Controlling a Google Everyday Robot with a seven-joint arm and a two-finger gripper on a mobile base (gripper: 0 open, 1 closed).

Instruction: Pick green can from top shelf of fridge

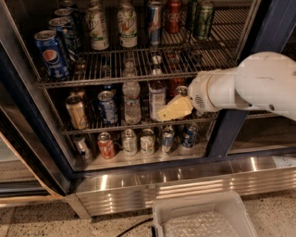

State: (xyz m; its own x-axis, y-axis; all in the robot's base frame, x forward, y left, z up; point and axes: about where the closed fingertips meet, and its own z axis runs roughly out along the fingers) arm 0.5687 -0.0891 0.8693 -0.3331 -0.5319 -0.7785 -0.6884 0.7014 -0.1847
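Observation:
The green can [203,18] stands upright at the right end of the top shelf [138,67], a silvery wire rack, with a second dark can [191,14] just left of it. My gripper [173,109] is a cream-coloured tip at the end of the white arm [249,88]. It sits in front of the middle shelf, well below the green can and a little to its left, and touches nothing that I can see. The fridge [270,32] has a dark blue frame and a shiny steel base [175,183].
The top shelf also holds Pepsi cans [51,53], white cans with green logos [98,30], a blue can [155,23] and a red cola can [174,14]. Water bottles [132,99] and cans fill the lower racks. A white bin [203,217] and a black cable [134,227] lie on the floor.

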